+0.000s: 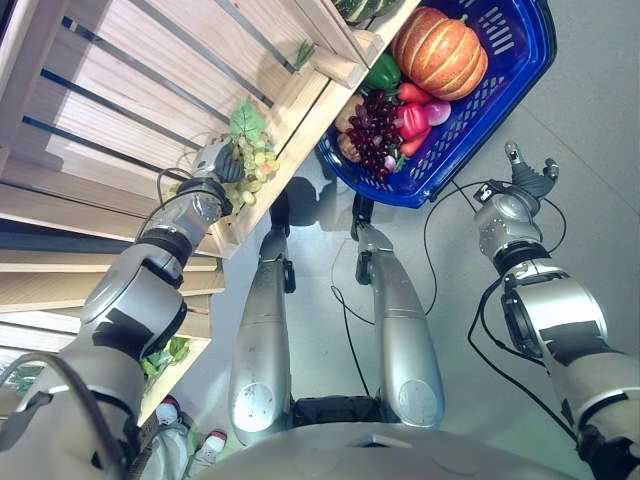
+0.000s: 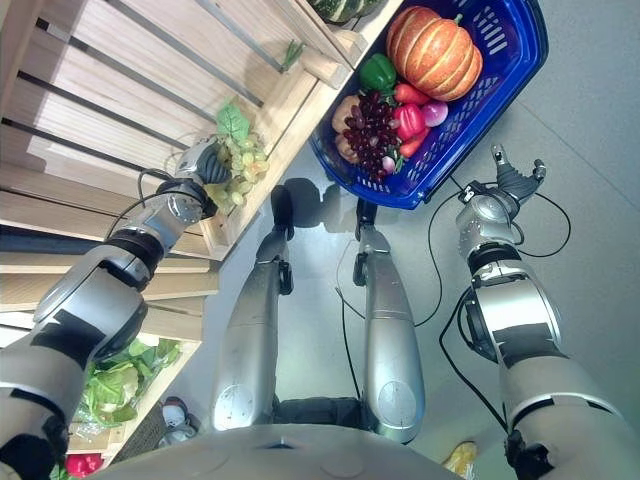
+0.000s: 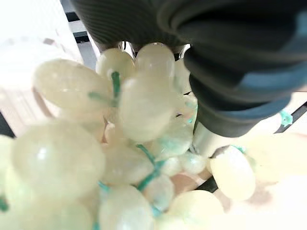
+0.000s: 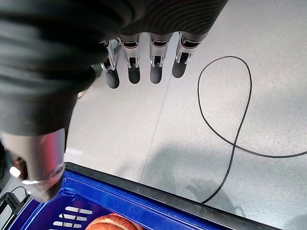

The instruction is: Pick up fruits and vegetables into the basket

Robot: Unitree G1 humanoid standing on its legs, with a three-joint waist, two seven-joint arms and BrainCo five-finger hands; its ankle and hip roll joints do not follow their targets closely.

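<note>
A bunch of pale green grapes (image 1: 255, 155) with a leaf on top hangs at the front edge of the wooden shelf (image 1: 300, 110). My left hand (image 1: 213, 163) is closing on the bunch; in the left wrist view the grapes (image 3: 120, 143) press right up against the hand. The blue basket (image 1: 470, 130) stands on the floor to the right of the shelf. It holds an orange pumpkin (image 1: 440, 50), dark purple grapes (image 1: 378, 130), a green pepper (image 1: 383, 72) and red peppers (image 1: 410, 120). My right hand (image 1: 528, 175) hangs open over the floor beside the basket's rim (image 4: 144, 201), with its fingers (image 4: 156, 67) straight.
The slatted wooden shelf fills the left side. Leafy greens (image 2: 115, 385) lie on a lower level, and a dark green squash (image 1: 360, 8) sits in the crate above the basket. A person's shoes (image 1: 205, 448) show near the shelf's foot. Grey floor (image 1: 590, 150) lies open to the right.
</note>
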